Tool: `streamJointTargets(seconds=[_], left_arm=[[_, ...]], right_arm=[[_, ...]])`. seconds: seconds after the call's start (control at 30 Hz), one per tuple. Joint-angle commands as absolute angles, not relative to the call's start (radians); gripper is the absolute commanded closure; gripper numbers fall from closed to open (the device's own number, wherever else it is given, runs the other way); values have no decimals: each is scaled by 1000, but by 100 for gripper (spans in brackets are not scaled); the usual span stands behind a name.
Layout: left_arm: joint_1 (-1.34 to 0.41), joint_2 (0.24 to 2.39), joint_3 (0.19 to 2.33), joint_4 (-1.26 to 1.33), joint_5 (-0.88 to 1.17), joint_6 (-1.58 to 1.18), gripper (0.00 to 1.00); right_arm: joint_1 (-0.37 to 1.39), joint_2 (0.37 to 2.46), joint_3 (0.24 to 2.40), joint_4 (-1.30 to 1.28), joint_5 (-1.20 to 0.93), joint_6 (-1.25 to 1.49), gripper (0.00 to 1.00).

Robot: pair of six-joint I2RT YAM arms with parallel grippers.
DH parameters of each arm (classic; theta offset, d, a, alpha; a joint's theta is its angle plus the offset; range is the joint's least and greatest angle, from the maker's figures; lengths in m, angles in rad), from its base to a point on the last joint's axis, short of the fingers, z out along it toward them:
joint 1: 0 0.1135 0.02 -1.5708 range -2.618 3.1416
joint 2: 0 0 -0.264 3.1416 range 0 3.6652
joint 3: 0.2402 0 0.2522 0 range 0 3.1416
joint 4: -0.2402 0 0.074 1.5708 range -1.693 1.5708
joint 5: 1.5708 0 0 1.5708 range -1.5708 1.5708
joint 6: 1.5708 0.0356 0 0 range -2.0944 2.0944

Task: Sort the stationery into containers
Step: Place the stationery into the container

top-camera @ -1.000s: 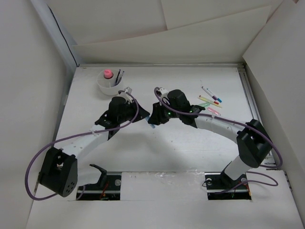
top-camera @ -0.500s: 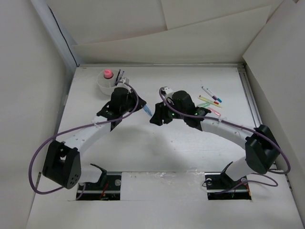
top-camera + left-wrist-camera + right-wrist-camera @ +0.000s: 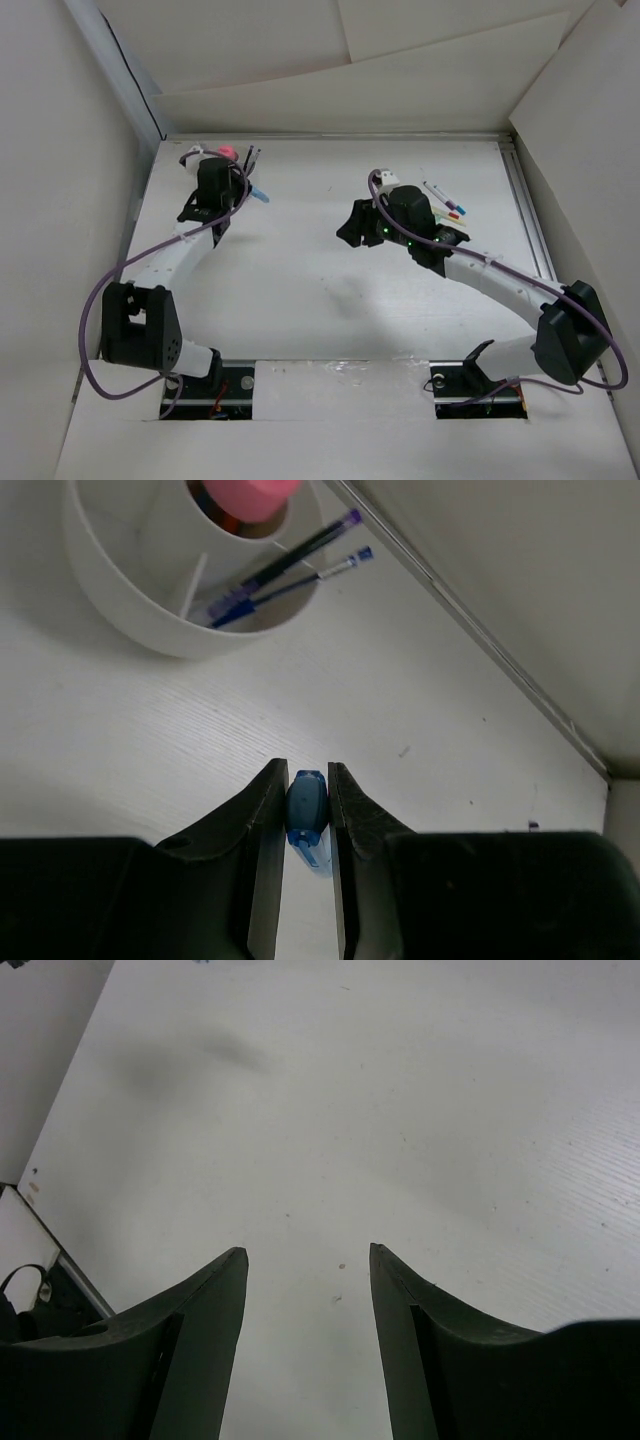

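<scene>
White cup [image 3: 130, 620] is cut off at the top edge in the left wrist view and mostly hidden behind the left arm from above. Pink-capped tube [image 3: 245, 492] in its centre well, cropped. Two blue-violet pens [image 3: 285, 565] lean in one outer compartment. Left gripper [image 3: 305, 780] pinches a stubby blue piece [image 3: 306, 805] near the cup. Right gripper [image 3: 305, 1252] gapes, empty, over the table [image 3: 400, 1080]. Loose pens [image 3: 443, 202] lie beside it.

The white table [image 3: 300, 290] carries a round, divided white cup [image 3: 115, 615] at its far left corner (close under the back wall). Well to the right of the cup, a few loose markers [image 3: 443, 199] lie flat on the tabletop, only partly in view.
</scene>
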State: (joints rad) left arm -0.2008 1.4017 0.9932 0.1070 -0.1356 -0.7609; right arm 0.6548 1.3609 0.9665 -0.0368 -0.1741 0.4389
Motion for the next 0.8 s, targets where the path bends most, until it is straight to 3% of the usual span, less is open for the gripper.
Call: streamJointTargets(seconds=[0.0, 0.27, 0.77], left_arm=[[-135, 1414, 1057, 104, -241, -788, 100], [40, 1492, 1216, 17, -276, -736, 100], [49, 1721, 1434, -5, -397, -626, 100]], right_arm=[[649, 1339, 968, 12, -156, 454, 42], [649, 1339, 968, 12, -156, 454, 42], [649, 1339, 948, 40, -166, 454, 42]])
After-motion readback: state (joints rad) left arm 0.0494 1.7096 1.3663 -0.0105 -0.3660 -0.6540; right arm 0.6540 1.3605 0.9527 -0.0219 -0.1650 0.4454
